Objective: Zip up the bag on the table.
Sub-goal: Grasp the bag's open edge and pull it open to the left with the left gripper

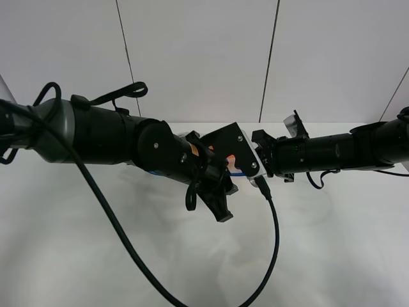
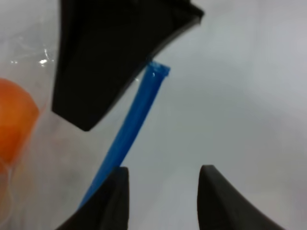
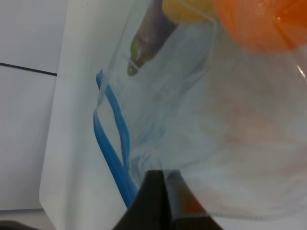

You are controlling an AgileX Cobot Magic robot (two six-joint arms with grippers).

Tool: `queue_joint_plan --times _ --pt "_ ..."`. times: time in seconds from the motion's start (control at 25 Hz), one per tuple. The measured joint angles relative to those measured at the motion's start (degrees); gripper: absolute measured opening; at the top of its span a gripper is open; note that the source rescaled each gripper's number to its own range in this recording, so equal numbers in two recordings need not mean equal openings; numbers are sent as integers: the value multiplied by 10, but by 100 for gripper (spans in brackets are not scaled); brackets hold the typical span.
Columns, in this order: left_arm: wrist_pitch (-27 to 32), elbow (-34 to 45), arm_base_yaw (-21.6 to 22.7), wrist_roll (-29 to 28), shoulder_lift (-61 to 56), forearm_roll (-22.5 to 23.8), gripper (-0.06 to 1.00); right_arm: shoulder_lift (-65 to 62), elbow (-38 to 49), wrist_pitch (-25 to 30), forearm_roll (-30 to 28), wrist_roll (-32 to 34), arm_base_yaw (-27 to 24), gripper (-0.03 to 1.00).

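The clear bag [image 3: 230,124] lies on the white table [image 1: 96,256], mostly hidden under both arms in the high view. Its blue zipper strip [image 3: 112,143] gapes, with the two halves apart. Inside are an orange [image 3: 259,24], a yellow fruit [image 3: 187,7] and a small purple eggplant [image 3: 151,36]. My right gripper [image 3: 160,201] is shut on the bag's plastic beside the strip. My left gripper [image 2: 163,196] is open over the bag's corner. The strip [image 2: 132,124] runs past one of its fingers [image 2: 108,203] to an end under the right gripper's black finger [image 2: 110,52].
Both arms meet over the middle of the table [image 1: 230,166]. A black cable [image 1: 275,230] loops from the grippers down to the table's front. Another cable [image 1: 108,217] trails from the left arm. A grey panelled wall [image 1: 198,57] stands behind.
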Motion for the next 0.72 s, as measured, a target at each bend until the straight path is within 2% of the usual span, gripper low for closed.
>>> queue_joint_plan --times 0.2,0.48,0.72 --pt "-35 -1 0 28 0 3 100 0 0 0 -4 1 0 0" --pt "-41 -1 0 102 6 4 100 0 0 0 -4 2 0 0" --pt "-50 -1 3 112 23 4 100 0 0 -3 -4 2 0 0"
